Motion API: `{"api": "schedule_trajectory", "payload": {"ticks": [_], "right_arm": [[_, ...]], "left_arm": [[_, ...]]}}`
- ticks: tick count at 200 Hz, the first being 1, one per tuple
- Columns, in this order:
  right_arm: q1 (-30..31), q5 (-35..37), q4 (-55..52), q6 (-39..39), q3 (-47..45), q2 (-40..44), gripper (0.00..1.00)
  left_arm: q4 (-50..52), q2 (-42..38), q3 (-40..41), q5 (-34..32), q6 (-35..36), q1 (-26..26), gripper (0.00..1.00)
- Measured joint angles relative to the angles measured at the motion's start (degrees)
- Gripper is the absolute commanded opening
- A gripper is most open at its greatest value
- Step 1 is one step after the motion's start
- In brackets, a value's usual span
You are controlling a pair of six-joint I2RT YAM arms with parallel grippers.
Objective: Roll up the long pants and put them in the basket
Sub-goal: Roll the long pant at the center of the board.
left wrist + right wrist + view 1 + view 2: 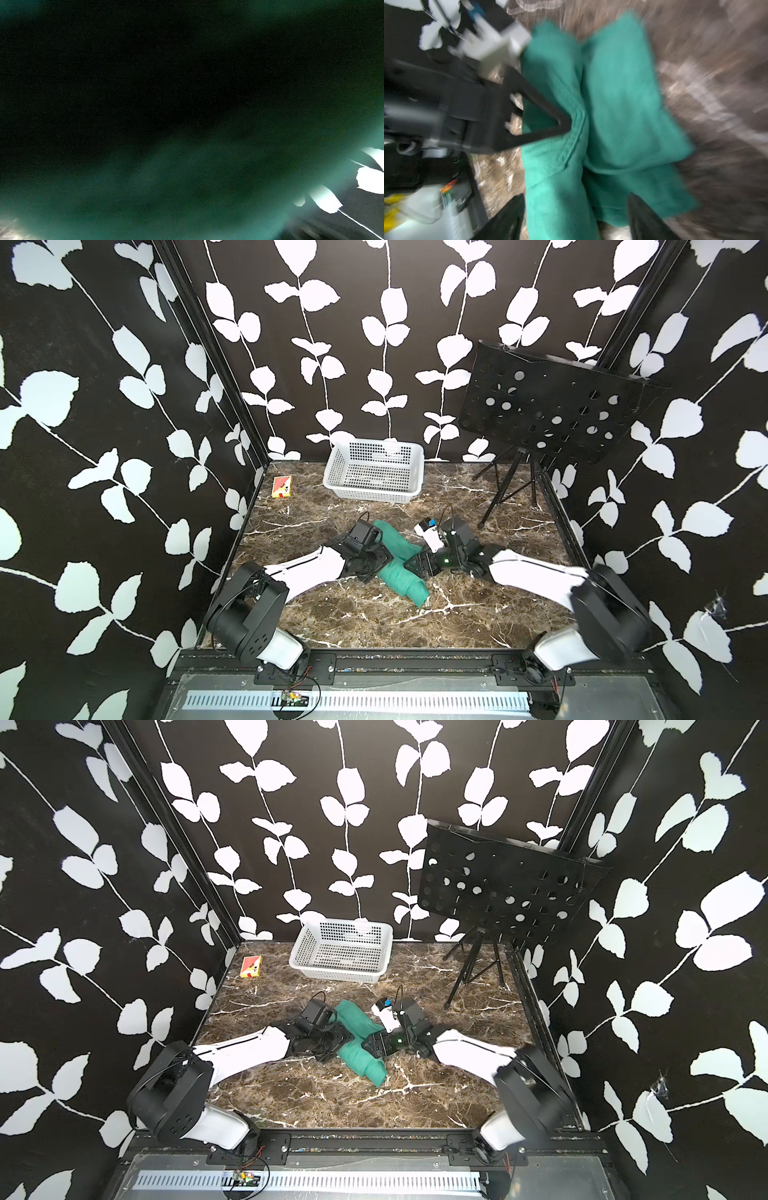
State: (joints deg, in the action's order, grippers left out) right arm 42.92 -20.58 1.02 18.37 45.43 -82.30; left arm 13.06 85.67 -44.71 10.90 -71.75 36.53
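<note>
The long pants [409, 587] lie as a teal-green rolled bundle in the middle of the marble table [374, 622], seen in both top views [365, 1063]. My left gripper [384, 562] is pressed against the bundle from the left. One of its black triangular fingers [542, 122] digs into a fold of the pants [623, 104]; its other finger is hidden. Green cloth [187, 187] fills the left wrist view and hides those jaws. My right gripper [577, 224] stands open, its fingers wide apart on either side of the roll's end.
A white plastic basket [374, 472] stands at the back of the table. A small red and yellow box [281, 487] lies at the back left. A black perforated music stand [540, 406] on a tripod [505, 489] occupies the back right corner.
</note>
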Motion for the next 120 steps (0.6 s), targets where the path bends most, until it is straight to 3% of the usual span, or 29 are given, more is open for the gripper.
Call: {"api": "schedule_trajectory", "payload": {"ticks": [38,81,100,120], "right_arm": [[16.0,20.7,0.4,-15.1,-1.1,2.8,0.88],[20.8,33.6,0.5,-23.9,-1.1,-6.3,0.87],[21.5,37.3,1.5,-25.0,-0.8,-10.3,0.74],[22.1,39.9,2.4,-25.0,-0.5,-11.7,0.54]], "left_arm": [[-0.9,0.7,0.0,0.5,0.0,0.0,0.72],[-1.3,1.0,-0.1,0.7,-0.3,0.0,0.73],[-1.3,1.1,-0.2,0.7,-0.6,0.0,0.79],[-1.0,1.0,-0.2,0.4,-0.8,0.0,0.9]]}}
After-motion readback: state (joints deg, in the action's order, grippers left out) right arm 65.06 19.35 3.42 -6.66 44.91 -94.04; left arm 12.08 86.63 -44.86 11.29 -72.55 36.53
